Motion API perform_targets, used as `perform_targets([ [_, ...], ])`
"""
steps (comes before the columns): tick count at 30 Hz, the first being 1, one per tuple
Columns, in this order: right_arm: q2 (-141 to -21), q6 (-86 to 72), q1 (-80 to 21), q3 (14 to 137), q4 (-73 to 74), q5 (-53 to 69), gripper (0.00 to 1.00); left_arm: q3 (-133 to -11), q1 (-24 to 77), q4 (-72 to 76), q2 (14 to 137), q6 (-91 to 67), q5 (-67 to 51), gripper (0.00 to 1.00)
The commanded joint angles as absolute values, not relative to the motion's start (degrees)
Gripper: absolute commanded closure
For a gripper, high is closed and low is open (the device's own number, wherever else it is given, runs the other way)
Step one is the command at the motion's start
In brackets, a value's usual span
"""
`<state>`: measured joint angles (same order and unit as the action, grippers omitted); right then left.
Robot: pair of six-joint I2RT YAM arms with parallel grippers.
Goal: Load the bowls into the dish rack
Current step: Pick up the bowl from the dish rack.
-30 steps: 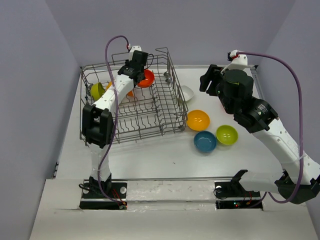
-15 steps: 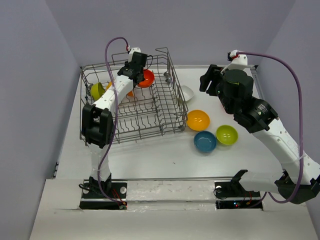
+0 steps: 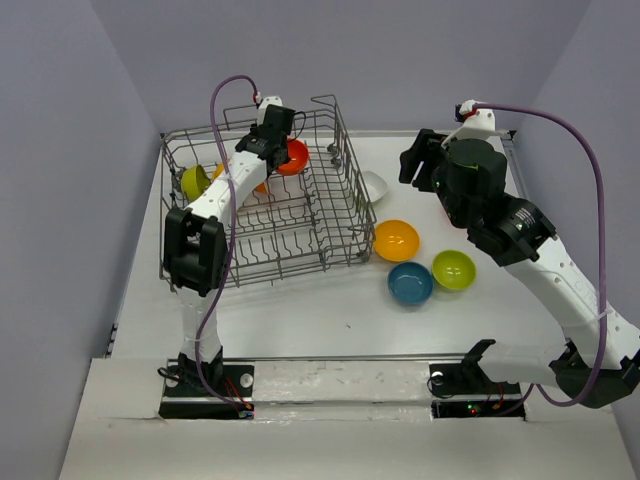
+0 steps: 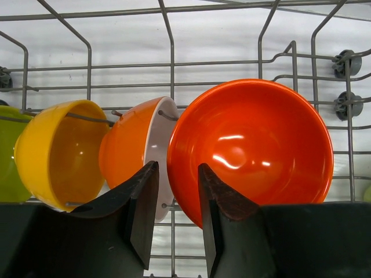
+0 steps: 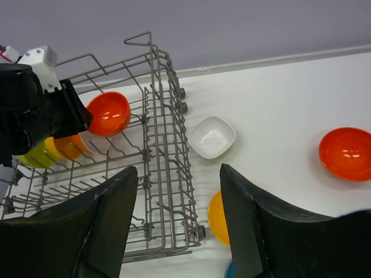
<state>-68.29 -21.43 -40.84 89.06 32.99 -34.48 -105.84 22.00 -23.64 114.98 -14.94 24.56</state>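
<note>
Hardly anything's shifted since a sec ago: L arm's wrist has sunk a touch in the dish rack [image 3: 290, 262], R arm hasn't budged. L gripper [image 4: 177, 171] sits inside the rack at its far end, fingers [image 4: 142, 202] astride the lower rim of a red-orange bowl [image 4: 255, 145] standing on edge. A sliver of gap shows by one finger, so can't tell if it's really pinched. Beside it, in a row on edge: an orange bowl w/ white inside [image 4: 124, 153], a yellow bowl [image 4: 52, 153], then a lime bowl [image 4: 4, 156] at frame edge. R gripper [image 5: 178, 171] hangs above the table [image 3: 300, 320] just R of the rack, jaws wide apart, nothing btwn them. On the table R of the rack: white bowl [image 5: 212, 137] near the rack wall, orange-yellow bowl [image 3: 396, 240], teal bowl [image 3: 410, 283], lime-green bowl [image 3: 454, 269], and another red-orange bowl [image 5: 346, 153] farther R.
</note>
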Motion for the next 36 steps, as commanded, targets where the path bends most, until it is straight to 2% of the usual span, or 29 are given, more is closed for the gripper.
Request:
perform_targets([
  [1, -68.03, -21.88, -40.61, 89.3, 32.08, -34.8, 0.36, -104.94, 21.45, -22.15, 113.56, -15.64, 24.7, 0.57],
  [36, -67.94, -21.71, -40.61, 89.03, 32.08, -34.98, 0.36, -104.68, 21.18, -21.53, 116.28, -15.73, 23.64, 0.59],
])
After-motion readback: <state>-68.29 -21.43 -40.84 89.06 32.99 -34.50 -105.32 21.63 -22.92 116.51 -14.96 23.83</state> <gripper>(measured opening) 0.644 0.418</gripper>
